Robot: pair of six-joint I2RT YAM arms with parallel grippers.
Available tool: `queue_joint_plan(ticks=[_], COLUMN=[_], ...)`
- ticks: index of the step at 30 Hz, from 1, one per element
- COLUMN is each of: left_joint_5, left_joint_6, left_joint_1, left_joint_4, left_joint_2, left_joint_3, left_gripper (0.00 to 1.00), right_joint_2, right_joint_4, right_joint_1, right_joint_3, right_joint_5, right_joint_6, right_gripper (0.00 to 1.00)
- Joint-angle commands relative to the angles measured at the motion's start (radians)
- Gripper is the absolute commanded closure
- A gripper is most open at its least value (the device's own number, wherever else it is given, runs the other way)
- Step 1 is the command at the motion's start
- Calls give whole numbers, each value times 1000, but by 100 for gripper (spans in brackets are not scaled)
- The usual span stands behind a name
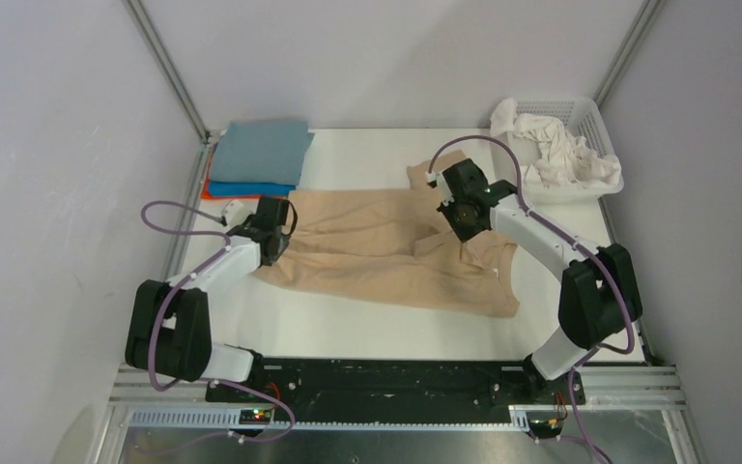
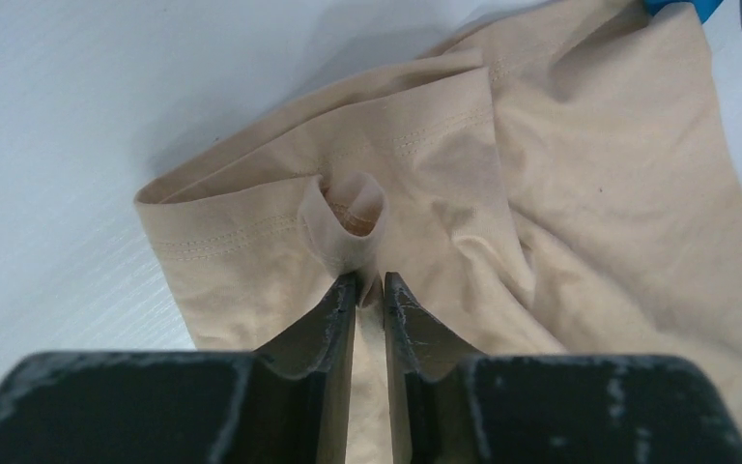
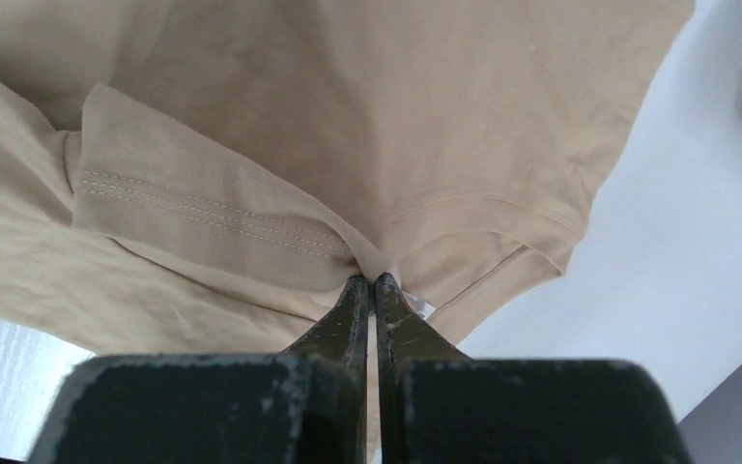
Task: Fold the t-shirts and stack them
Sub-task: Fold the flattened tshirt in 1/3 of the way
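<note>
A tan t-shirt (image 1: 386, 256) lies spread and partly folded across the white table. My left gripper (image 1: 272, 232) is over its left edge. In the left wrist view its jaws (image 2: 369, 282) stand slightly parted, with a small pucker of tan cloth (image 2: 353, 217) rising between and just beyond the tips. My right gripper (image 1: 459, 208) is shut on a bunched fold of the tan shirt (image 3: 348, 116) near its collar, tips (image 3: 373, 282) pressed together and cloth lifted. At the back left, a grey-blue shirt (image 1: 266, 150) lies folded on a bright blue one (image 1: 251, 188) and an orange one (image 1: 211, 191).
A white mesh basket (image 1: 594, 121) at the back right holds crumpled white cloth (image 1: 565, 155). Bare white table (image 1: 348, 329) runs along the near side. Metal frame posts and grey walls close in both sides.
</note>
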Motion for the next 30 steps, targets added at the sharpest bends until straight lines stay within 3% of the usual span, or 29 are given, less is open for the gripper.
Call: queue_joint_plan(ticks=[1,9,24,26,27,28,29,30], left_joint_5=[-37,-7,-43,-45,-50,-51,-48,-44], left_joint_6=[12,-3,-27,-13,-3,15,28,55], left_joint_1=[8,6,3,2,2,3,3,3], left_joint_4=[17,36,55,83,91,97,98,99], left_joint_2=[9,49,108,109,103,99,84,74], left_joint_3=[30,55,100,104,110,121,128,139], left_gripper=[79,79,77,62,41,30,13,7], right_joint_2=[-70,-92,-109,-93,-88,-75,-70,-61], right_joint_4=[7,-58,-3,26,58,82,152,194], right_joint_1=[-2,-1,-15,-20,-24,-30,-35,-37], right_joint_3=[-5,-47,-70,-70,-70,-71,-70,-68], right_joint_5=[51,81,88,97,100,114,132,194], right_joint_6=[29,49,51,47,43,35,28,15], right_gripper=[100,100,100,99,94,90,72,41])
